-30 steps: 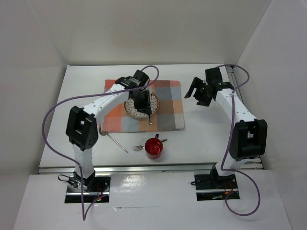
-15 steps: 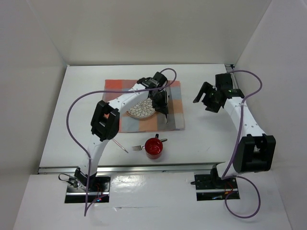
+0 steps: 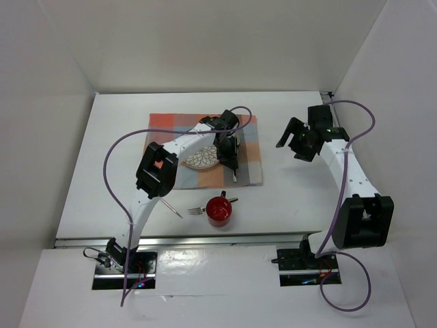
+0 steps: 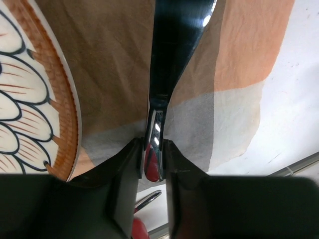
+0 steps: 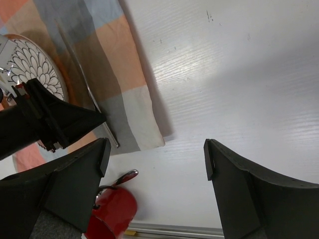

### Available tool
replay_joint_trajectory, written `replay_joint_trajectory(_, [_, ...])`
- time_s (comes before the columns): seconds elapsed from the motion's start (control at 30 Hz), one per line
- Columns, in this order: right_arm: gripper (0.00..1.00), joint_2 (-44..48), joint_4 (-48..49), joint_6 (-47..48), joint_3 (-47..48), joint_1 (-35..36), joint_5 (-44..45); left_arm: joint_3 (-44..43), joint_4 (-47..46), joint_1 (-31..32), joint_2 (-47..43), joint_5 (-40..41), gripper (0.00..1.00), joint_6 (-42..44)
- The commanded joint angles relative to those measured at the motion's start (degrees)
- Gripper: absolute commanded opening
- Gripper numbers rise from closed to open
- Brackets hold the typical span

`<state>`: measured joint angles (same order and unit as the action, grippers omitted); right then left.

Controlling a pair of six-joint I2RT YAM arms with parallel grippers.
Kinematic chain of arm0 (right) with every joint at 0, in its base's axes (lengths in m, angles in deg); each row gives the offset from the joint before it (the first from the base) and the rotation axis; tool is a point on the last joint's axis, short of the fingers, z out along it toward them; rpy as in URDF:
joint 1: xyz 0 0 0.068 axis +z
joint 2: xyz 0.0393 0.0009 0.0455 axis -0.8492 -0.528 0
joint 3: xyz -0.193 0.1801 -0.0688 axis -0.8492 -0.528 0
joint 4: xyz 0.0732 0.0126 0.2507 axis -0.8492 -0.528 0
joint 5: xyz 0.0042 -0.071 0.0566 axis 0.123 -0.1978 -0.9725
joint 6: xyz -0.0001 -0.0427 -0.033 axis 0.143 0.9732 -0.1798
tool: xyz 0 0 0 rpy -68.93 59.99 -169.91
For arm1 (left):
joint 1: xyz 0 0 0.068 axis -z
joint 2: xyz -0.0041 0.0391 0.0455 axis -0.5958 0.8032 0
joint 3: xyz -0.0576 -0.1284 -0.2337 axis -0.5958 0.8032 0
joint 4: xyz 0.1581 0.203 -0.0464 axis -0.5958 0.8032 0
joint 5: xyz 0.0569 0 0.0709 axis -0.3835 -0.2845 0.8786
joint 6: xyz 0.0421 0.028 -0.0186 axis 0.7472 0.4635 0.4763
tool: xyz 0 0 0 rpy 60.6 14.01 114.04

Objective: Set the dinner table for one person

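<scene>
**Top external view.** The dinner table (image 3: pixel 300 198) is the large white surface that carries every item and spans the whole working area. A checked cloth (image 3: pixel 249 171) is laid at its centre, with a patterned plate (image 3: pixel 199 158) resting on it. The left gripper (image 3: pixel 230 152) is positioned over the cloth just right of the plate. A slim utensil, judged to be a knife (image 3: pixel 235 175) although its shape is poorly resolved here, is being released with its free end toward the near edge of the cloth. This location matches the customary knife position beside a plate. A red cup (image 3: pixel 219 211) and a fork (image 3: pixel 198 211) are located on the bare table, nearer the arm bases.

**Left wrist view.** The jaws are opening around the narrow handle of the knife (image 4: pixel 172 50). The wider end is extended over the cloth, parallel to the plate rim (image 4: pixel 65 99) and apart from it. Contact between knife and cloth cannot be confirmed.

**Right wrist view.** The right gripper (image 5: pixel 155 159) is held above bare table beside the cloth edge, with its jaws wide apart and nothing between them. It is judged to be parked clear of the left arm's working zone.
</scene>
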<state>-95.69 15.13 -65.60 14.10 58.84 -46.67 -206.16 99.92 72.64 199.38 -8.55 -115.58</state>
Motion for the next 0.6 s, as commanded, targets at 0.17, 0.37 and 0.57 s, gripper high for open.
replay_joint_trajectory(0.17, [0.89, 2.97, -1.0, 0.67, -0.22, -0.45, 0.98, -2.4, -2.13, 0.48, -1.63, -1.16, 0.55, -0.02])
replay_joint_trajectory(0.37, [0.89, 3.49, -1.0, 0.67, -0.22, -0.45, -0.16, -2.4, -2.13, 0.49, -4.27, -0.63, 0.57, 0.59])
replay_joint_trajectory(0.57, [0.88, 2.97, 0.31, 1.81, -0.22, -0.45, -5.86, -6.35, 1.46, 1.63, -9.62, -0.1, 0.55, 2.7])
